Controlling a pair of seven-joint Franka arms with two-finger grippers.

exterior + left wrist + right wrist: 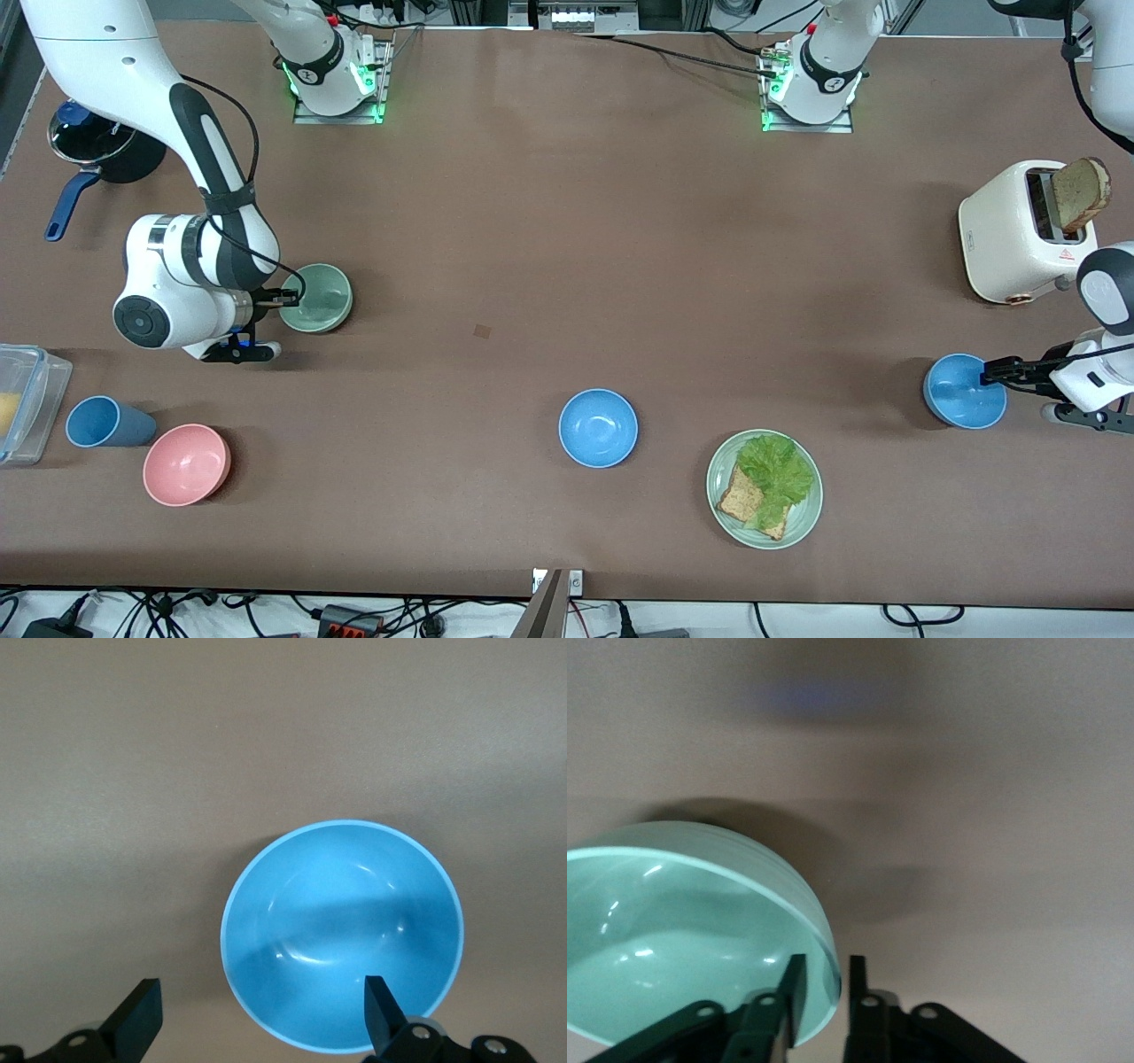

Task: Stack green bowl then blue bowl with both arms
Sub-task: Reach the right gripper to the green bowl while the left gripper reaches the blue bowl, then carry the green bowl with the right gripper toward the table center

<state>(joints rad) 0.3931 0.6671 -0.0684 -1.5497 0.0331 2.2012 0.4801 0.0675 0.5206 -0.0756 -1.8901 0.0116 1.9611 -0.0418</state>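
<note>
R gripper [285, 301] low at the green bowl [317, 299], which sits on the desk [567, 266] toward the R arm's end. R wrist view: jaws nearly shut across the rim, one inside, one outside [819, 992] the green bowl [673, 939]; looks like a pinch on the wall, though whether it's firm can't be told. L gripper [985, 376] at the rim of the blue bowl [964, 391] toward the L arm's end; L wrist view shows jaws wide open [257, 1014], one over the bowl's inside, other outside over bare desk, blue bowl [341, 935] not gripped yet. 2nd blue bowl [598, 427] sits mid-desk, nearer the camera, untouched. Step, my read: both arms at pick-up, R a beat ahead of L; no stacking done. Risks: (1) R grip is thin-rim only on a glossy wall, so the bowl may tilt or slip out on lift if the pinch is shallow. (2) L jaws straddle the rim near its edge; closing off-centre could shove the bowl instead of clamping it. (3) Two alike blue bowls, so the stack site is ambiguous; if green is set near the mid-desk one, arms may crowd each other. (4) Plate w/ lettuce + toast [764, 488] lies close to that spot, could get clipped on a low carry. Also on desk, away from the work: pink bowl [186, 463], blue cup [106, 422], toaster [1019, 235].
</note>
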